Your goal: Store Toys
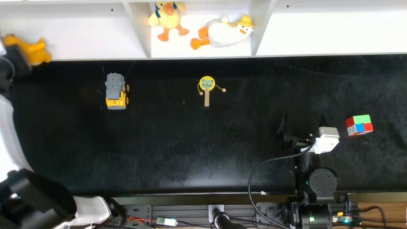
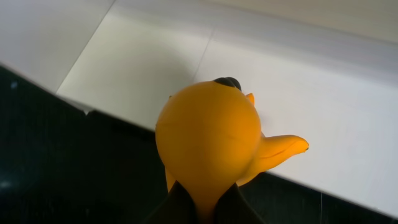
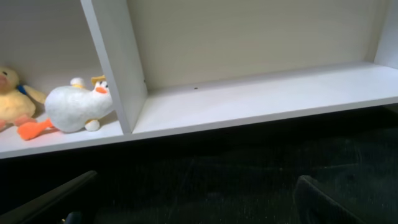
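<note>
Left wrist view — orange toy (image 2: 208, 146) between fingers (image 2: 171, 210)

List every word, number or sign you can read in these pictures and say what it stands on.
None can be read.
The yellow truck, the small drum rattle, the coloured cube and the orange toy in the left gripper show no print.
The pattern on the rattle's face is too small to read.
</note>
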You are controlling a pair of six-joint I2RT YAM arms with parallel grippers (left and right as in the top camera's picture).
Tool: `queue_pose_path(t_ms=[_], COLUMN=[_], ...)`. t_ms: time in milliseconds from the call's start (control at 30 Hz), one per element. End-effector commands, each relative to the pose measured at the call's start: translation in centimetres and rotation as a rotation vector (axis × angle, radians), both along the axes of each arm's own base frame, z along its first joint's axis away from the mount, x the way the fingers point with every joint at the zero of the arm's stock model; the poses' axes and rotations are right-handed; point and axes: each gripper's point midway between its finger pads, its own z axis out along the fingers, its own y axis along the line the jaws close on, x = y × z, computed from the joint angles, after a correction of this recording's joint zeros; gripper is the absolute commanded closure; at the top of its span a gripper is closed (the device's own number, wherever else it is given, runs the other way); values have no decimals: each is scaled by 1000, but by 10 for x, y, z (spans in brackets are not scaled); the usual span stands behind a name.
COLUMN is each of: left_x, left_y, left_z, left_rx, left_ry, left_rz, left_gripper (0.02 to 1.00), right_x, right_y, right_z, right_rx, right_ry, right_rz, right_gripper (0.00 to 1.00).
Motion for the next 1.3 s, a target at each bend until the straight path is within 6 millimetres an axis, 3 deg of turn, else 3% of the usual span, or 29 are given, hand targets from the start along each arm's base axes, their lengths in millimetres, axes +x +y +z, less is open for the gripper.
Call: queue_pose_path(t_ms=[33,433,867,1300], left_x=[16,37,33,43], left_y=[1,1,-6,-16], left_z=[10,-10,-21,-17], left_rx=[76,143,103,115], left_ry=[-5,29,64,42], left_rz=[53,51,32,9], left_gripper=[982,980,982,980], right_x=[0,0,0,0], right_y=[-1,-1,-1,-1], right_z=[-4,-4,-4,-4], right_rx=[8,8,8,8], right_ry=[1,1,1,1], right_rz=[-5,-5,-5,-5], right_gripper=[9,7,5,7])
